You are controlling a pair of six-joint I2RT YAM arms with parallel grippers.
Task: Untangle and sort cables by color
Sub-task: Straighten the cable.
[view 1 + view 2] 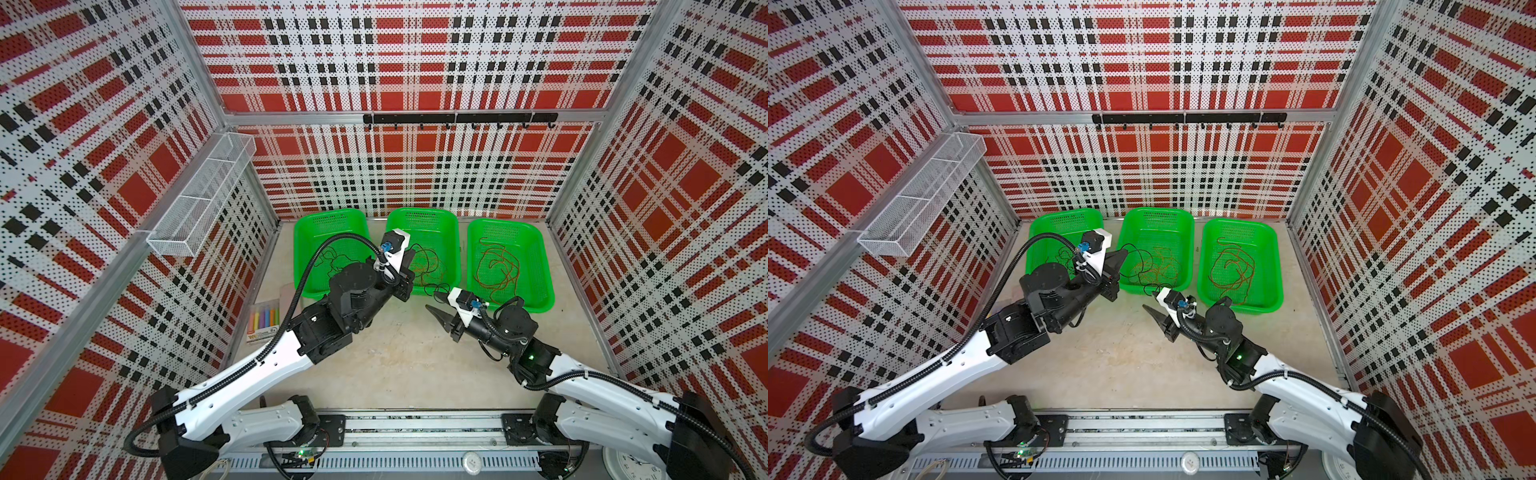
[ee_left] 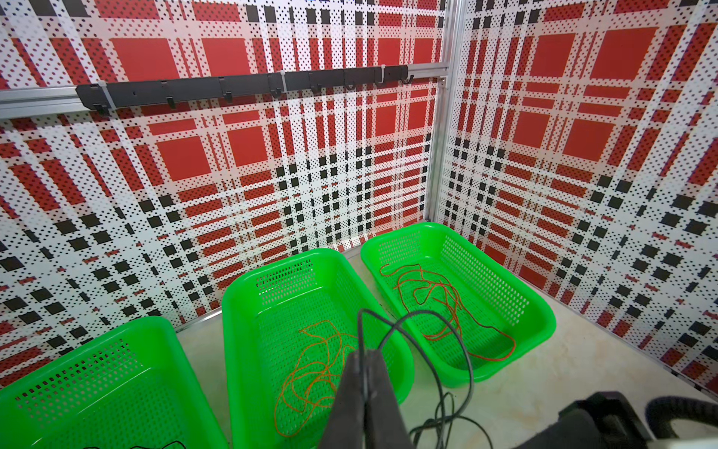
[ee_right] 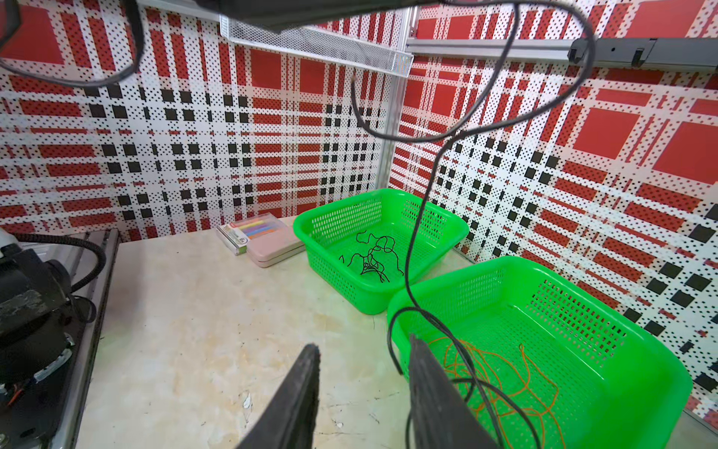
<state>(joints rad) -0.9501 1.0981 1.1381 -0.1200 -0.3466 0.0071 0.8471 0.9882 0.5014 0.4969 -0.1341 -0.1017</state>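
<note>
Three green baskets stand in a row at the back. The left basket (image 1: 300,253) holds black cables (image 3: 373,256). Orange cables (image 2: 311,373) lie in the middle basket (image 1: 424,215), and reddish-brown cables (image 2: 447,295) in the right basket (image 1: 540,266). My left gripper (image 2: 365,355) hangs over the middle basket's near left corner, shut on a black cable (image 2: 427,311) that loops up and trails down to the table. My right gripper (image 3: 362,344) is open, raised in front of the middle basket. The black cable (image 3: 410,248) passes close by one finger (image 3: 423,373), and nothing is gripped.
A pack of coloured markers (image 1: 264,322) and a pale flat box (image 1: 287,291) lie left of the baskets. A white mesh shelf (image 1: 203,191) hangs on the left wall and a black hook rail (image 1: 457,118) on the back wall. Bare tabletop (image 1: 395,361) lies before the baskets.
</note>
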